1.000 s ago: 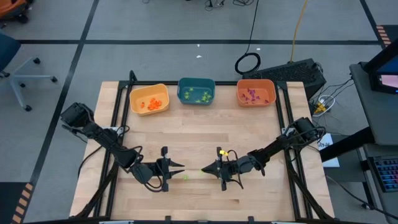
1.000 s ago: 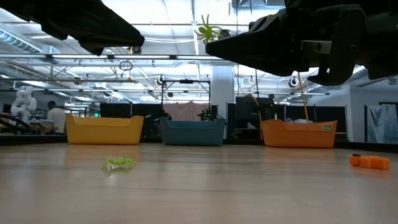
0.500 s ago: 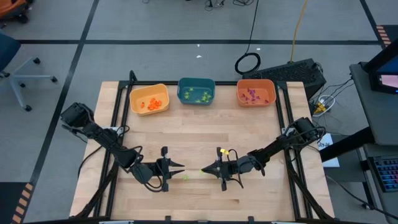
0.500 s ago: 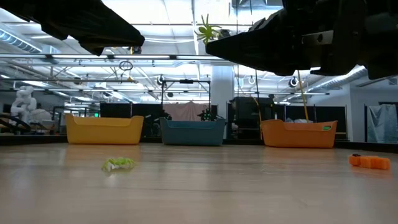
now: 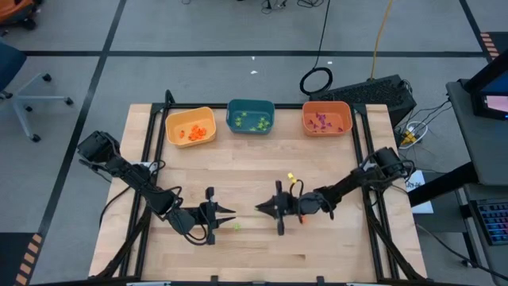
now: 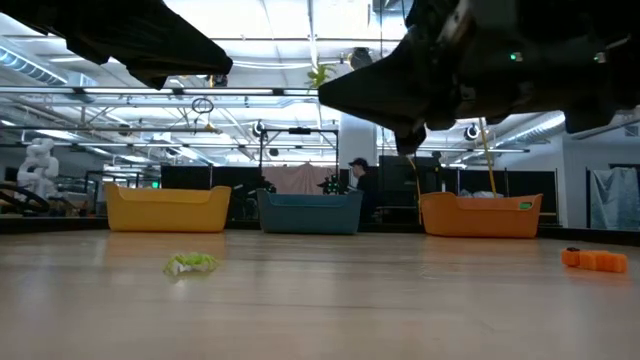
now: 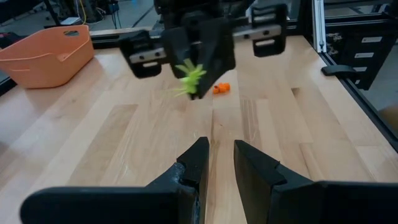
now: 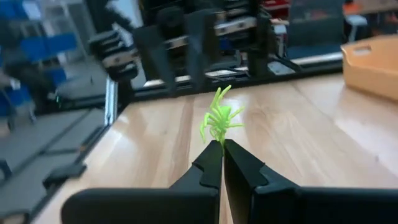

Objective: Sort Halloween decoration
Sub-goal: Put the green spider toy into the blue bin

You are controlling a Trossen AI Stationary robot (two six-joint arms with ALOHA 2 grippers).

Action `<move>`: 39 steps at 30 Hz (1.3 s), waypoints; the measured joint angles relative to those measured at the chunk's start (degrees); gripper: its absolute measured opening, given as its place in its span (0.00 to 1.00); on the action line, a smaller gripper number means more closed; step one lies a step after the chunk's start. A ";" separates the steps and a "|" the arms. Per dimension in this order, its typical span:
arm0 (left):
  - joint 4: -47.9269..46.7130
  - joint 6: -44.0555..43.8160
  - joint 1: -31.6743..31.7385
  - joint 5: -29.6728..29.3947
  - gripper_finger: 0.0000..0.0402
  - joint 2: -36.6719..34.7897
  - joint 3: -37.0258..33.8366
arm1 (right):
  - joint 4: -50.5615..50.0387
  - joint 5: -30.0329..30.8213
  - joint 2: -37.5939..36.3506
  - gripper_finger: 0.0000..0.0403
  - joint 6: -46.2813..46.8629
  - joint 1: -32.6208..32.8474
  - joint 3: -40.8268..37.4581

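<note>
My right gripper (image 5: pixel 260 208) hovers above the middle of the table, shut on a light-green spider trinket (image 8: pixel 219 120); the left wrist view shows that spider (image 7: pixel 189 73) too. My left gripper (image 5: pixel 230 213) faces it from the left, open by a narrow gap and holding nothing. Another light-green trinket (image 5: pixel 236 226) lies flat on the wood between them, also visible in the low view (image 6: pixel 190 263). An orange trinket (image 6: pixel 594 260) lies on the table under the right arm. Orange, green and purple trinkets fill the three bins. My right gripper pinches the light-green spider by its lower legs (image 8: pixel 217 140) between the two fingertips. The spider is lifted clear of the table and sticks out beyond the fingertips, legs spread.
Along the far edge stand a yellow bin (image 5: pixel 190 127), a teal bin (image 5: pixel 251 117) and an orange bin (image 5: pixel 326 119). Bare wood lies between the grippers and the bins. A person shows in the room beyond the table (image 6: pixel 358 175).
My right gripper has moved toward the far edge, carrying the spider clear of the table, and its wrist has turned. The orange trinket that its arm hid now partly shows in the high view. The left arm has kept still.
</note>
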 joint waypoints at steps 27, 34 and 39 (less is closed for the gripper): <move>-0.24 2.72 0.00 0.00 0.19 0.00 0.00 | -30.20 4.25 -10.13 0.00 9.66 -16.80 9.15; -0.26 3.65 0.00 0.00 0.19 -0.02 0.00 | -66.21 -0.25 -11.65 0.00 7.75 -25.94 26.83; -0.25 3.65 0.00 -0.01 0.19 -0.02 0.00 | -77.25 -2.90 -11.69 0.00 4.44 -32.00 35.04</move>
